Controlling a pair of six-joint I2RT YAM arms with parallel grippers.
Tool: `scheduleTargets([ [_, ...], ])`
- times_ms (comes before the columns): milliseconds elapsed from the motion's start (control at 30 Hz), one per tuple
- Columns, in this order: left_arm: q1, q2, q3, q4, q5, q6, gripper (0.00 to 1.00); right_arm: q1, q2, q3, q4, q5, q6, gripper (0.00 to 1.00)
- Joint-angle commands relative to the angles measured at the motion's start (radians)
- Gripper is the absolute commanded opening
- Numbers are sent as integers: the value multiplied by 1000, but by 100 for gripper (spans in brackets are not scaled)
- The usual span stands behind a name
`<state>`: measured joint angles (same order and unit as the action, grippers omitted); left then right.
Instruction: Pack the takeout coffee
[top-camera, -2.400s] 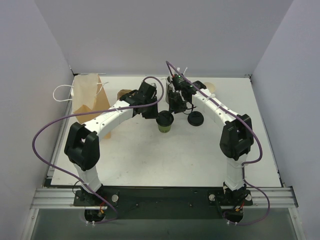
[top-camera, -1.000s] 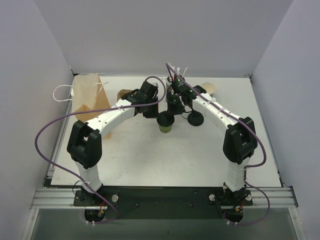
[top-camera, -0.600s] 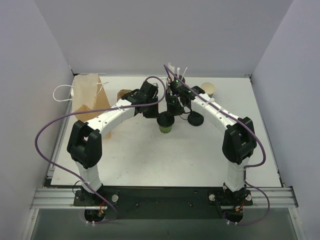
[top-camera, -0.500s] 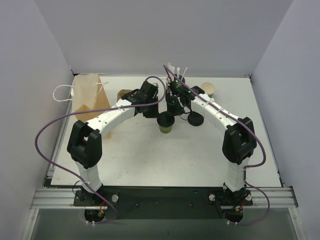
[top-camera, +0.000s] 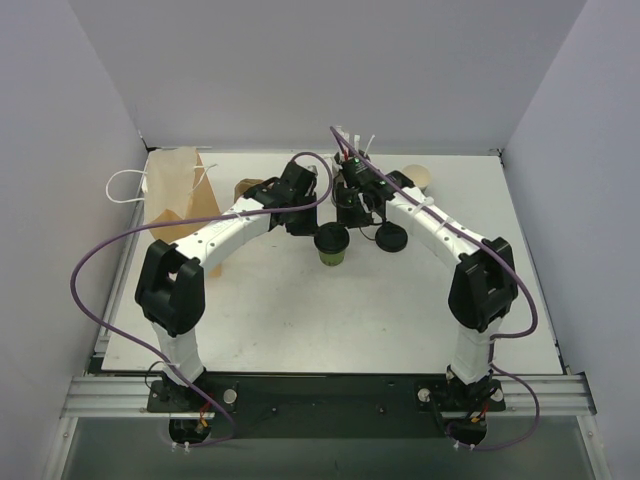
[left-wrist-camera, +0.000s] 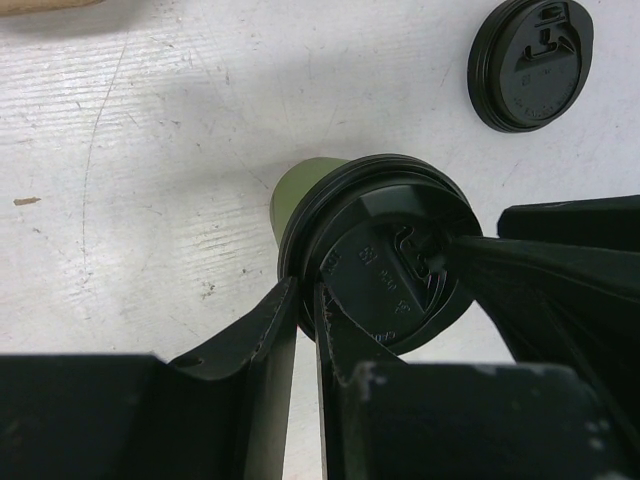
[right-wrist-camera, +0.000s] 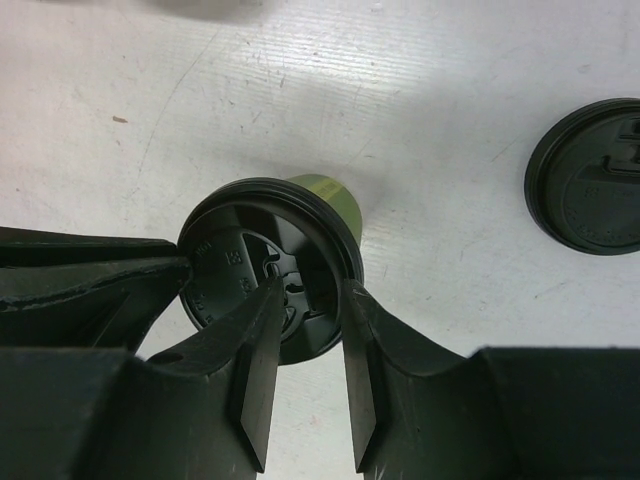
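Wall of takeout coffee (left-wrist-camera: 300, 190) green paper, matt; its lid (left-wrist-camera: 385, 270) black plastic, embossed, dull sheen; table (left-wrist-camera: 150, 150) white, scuffed, rough-grained; bag (top-camera: 178, 195) brown kraft paper, matt.

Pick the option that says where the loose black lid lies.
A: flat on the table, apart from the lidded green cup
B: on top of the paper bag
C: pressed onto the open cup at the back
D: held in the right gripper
A: the loose black lid lies flat on the table, with bare tabletop between it and the takeout coffee.
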<state>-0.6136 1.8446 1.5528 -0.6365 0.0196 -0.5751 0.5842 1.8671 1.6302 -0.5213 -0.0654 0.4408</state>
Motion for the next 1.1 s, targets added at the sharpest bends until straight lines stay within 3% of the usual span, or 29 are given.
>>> scheduleTargets([
  [0,3,7,38,-31,-12,21,23,-1,-82,-6,-10,62,-4,26],
  [533,3,19,46,-26,-12,18,23,-1,15,-12,-8,-11,-2,26],
  [1067,-14,7,-40,0,-49,-20,23,17,20,-104,-9,-16,45,16],
])
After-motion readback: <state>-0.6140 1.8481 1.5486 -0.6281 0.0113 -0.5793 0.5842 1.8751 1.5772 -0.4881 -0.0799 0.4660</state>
